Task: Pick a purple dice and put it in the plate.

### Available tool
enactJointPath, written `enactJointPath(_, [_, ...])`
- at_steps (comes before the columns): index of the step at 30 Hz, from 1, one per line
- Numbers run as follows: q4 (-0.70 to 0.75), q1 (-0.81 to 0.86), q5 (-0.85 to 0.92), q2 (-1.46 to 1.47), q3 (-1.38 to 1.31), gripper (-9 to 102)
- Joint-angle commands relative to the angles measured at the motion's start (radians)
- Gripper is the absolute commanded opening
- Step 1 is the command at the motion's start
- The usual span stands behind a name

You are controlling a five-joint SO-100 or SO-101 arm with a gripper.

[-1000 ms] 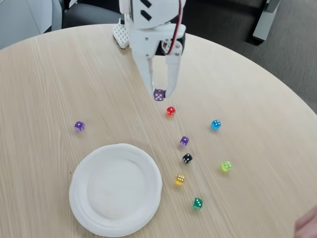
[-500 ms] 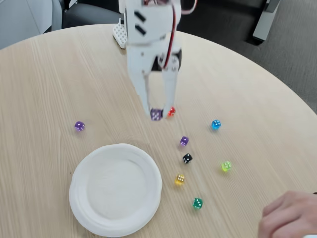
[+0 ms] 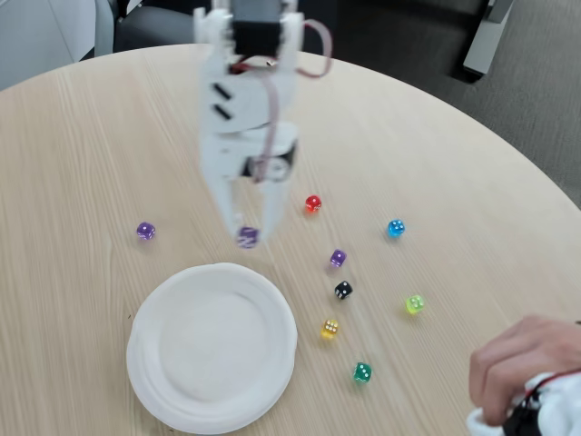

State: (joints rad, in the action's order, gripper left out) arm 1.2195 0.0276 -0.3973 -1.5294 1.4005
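Purple, a loose die (image 3: 145, 231) lies at the left of the wooden surface (image 3: 82, 163). Next, the white plate (image 3: 212, 346) sits near the front edge, and just above its upper rim the end effector (image 3: 246, 237) pinches the purple dice (image 3: 247, 237). Rightward lie a red die (image 3: 313, 203), another purple die (image 3: 338, 258), and a blue die (image 3: 396, 228). A person's hand (image 3: 522, 368) enters at the bottom right corner.

The place looked like an office or a meeting room. A large round tabletop (image 3: 436, 154) of pale wood grain stood on grey carpet floor (image 3: 536, 118). Behind its far edge there was a dark chair seat (image 3: 163, 27), and at the upper right the base of some grey furniture (image 3: 484, 41) was visible.
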Motion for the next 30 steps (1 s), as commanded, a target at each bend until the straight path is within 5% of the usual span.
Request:
enactJointPath(1, [-0.012,0.049,0.031,-0.002,-0.006,0])
enactJointPath(30, [-0.25,0.101,0.072,0.066,-0.006,0])
